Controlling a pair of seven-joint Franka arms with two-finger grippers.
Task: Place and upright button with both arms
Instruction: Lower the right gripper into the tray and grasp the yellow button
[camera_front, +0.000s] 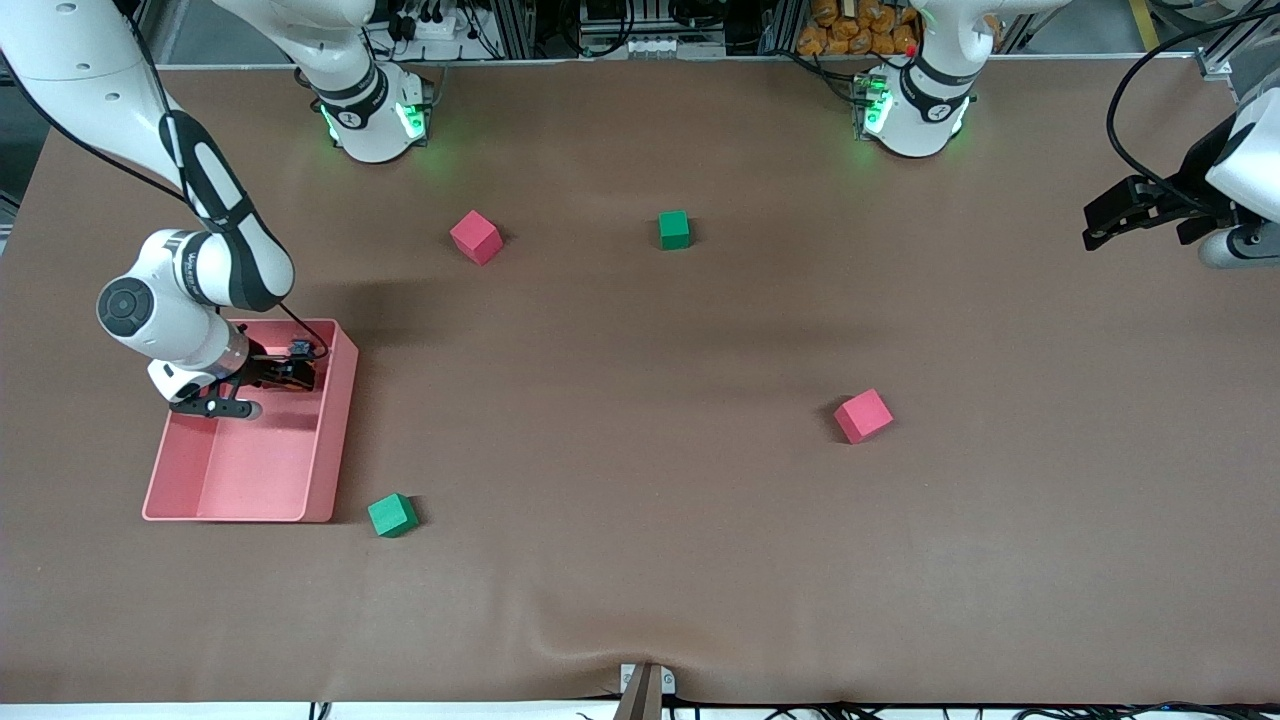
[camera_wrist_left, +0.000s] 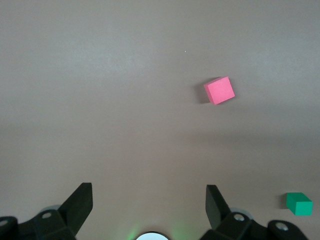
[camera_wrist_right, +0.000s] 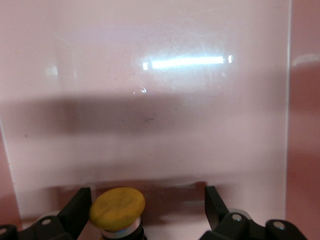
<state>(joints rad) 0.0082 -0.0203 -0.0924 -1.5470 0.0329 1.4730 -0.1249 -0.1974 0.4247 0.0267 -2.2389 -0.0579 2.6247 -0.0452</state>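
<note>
In the front view we see the right gripper (camera_front: 300, 372) low inside the pink tray (camera_front: 330, 440) at about nine o'clock on the desk (camera_front: 640, 520); the left gripper (camera_front: 1095, 228) waits over the desk at three o'clock.

In the left wrist view, we see its jaws open over bare desk, with a red cube (camera_wrist_left: 219, 90) and a green cube (camera_wrist_left: 299, 203) ahead.

In the right wrist view, we see open jaws flanking the button (camera_wrist_right: 117, 206), which sits in the tray beside one finger.

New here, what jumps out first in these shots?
The right gripper reaches into the pink plastic tray at the right arm's end of the table, its fingers open around a small yellow-capped button. The left gripper waits open above the table's other end; red and green foam cubes lie scattered between.
</note>
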